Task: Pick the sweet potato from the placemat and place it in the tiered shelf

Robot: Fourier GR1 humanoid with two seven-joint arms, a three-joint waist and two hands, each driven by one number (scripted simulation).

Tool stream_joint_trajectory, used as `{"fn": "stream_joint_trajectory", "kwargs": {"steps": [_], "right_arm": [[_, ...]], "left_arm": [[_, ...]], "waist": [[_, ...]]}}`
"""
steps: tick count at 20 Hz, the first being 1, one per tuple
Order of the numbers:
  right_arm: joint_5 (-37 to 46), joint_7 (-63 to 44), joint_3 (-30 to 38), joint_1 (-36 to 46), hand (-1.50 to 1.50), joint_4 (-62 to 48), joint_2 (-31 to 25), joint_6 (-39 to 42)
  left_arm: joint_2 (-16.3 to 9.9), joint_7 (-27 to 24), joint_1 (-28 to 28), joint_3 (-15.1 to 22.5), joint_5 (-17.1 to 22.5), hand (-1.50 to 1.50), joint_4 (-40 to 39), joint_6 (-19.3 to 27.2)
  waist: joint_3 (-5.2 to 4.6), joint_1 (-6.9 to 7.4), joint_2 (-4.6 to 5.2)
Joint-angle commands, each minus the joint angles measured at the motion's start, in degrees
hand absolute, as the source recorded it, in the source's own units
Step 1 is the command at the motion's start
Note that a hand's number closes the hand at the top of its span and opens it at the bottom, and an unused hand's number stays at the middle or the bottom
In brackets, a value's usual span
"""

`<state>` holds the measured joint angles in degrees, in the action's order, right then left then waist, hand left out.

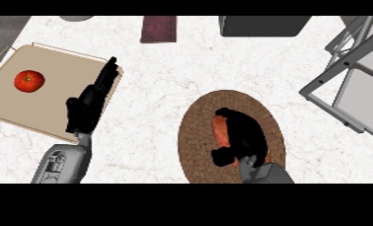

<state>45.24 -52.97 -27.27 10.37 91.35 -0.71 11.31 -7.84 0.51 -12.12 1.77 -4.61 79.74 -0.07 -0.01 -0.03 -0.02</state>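
Surface point(167, 72): white, marbled with faint speckling, carrying all listed items; no readable writing or labels on anything in view. Placemat point(195, 136): oval, brown, woven texture, lying right of centre near the lower edge. Sweet potato point(220, 130): elongated, orange-red, lying lengthwise on the placemat, partly covered. Right robot hand point(244, 136): black, set over the placemat with fingers and thumb curled round the sweet potato, hiding most of its right side. Left robot hand point(91, 102): black, on a grey forearm, fingers straight and relaxed, resting at the right edge of the cutting board and holding nothing. Cutting board point(51, 84): tan, rectangular with rounded corners, at the left. Tomato point(30, 81): round, glossy red, sitting on the board's left part, well apart from the left robot hand. Tiered shelf point(342, 77): grey metal frame with pale flat panels, angled at the right edge, well apart from the placemat. Dark maroon rectangular item point(159, 28): at the top edge, centre-left. Dark grey box-shaped item point(264, 25): at the top edge, right of centre. Pale grey rounded item point(76, 18): barely showing at the top left.
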Motion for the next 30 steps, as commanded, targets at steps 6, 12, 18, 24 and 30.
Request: {"fn": "stream_joint_trajectory", "kwargs": {"steps": [6,12,18,24,30], "right_arm": [[5.3,5.9,-0.3,1.0,1.5,-2.5,-0.7,0.3],[-1.9,28.6,-8.1,-9.9,1.5,11.9,-20.2,8.0],[-5.3,46.1,-8.1,-15.0,1.5,21.5,-35.2,8.9],[-20.0,62.7,2.5,-24.5,1.5,28.6,-41.4,4.9],[-34.2,75.2,18.3,-30.0,1.5,30.1,-47.1,5.6]], "left_arm": [[2.6,2.1,3.0,2.1,-3.4,0.0,5.1,2.0],[1.9,0.4,3.3,0.2,-2.2,0.0,1.8,1.8],[0.4,0.7,4.5,-1.7,-1.3,0.0,2.3,1.6],[0.5,0.1,5.7,-2.7,-1.1,0.0,2.8,2.5],[0.8,-0.6,8.2,-2.5,-0.9,0.0,3.9,2.5]], "waist": [[0.01,0.09,-0.02],[0.25,-2.75,-1.11],[0.48,-4.94,-1.87],[0.6,-7.44,-1.21],[0.44,-7.96,-1.31]]}}
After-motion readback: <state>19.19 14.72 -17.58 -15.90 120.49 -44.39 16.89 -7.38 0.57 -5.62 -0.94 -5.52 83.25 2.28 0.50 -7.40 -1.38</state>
